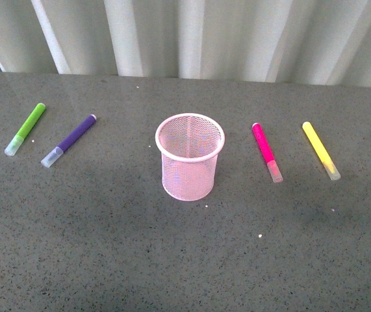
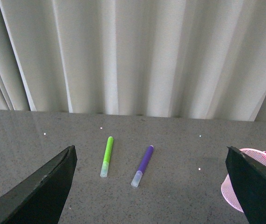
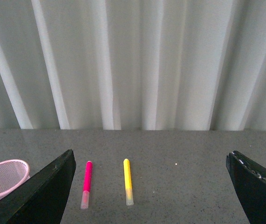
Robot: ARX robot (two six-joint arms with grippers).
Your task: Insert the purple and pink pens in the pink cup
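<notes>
Partly hidden: the cup (image 1: pixel 188 179) shows whole in the front view, but in each wrist view a black finger and the frame edge cut it off.
Hard to make out: small white specks on the table (image 1: pixel 172 266), possibly crumbs.
Left tool (image 2: pixel 150 151): jaws spread wide, gripping nothing, short of the purple pen (image 1: pixel 69 140) and green pen (image 1: pixel 26 129).
Right tool (image 3: pixel 150 156): likewise wide apart, holding nothing, short of the pink pen (image 1: pixel 266 151) and yellow pen (image 1: pixel 320 150).
Cup: upright, mid-table, mouth up, between the purple and pink pens and well apart from both.
Pens: all lie flat, clear caps toward the robot; purple and pink are the inner pair, green and yellow the outer.
Edges: the curtain (image 1: pixel 191 32) closes the table's far edge; bare table lies around the cup and on its near side.
Count: four pens, one cup, two tools.
</notes>
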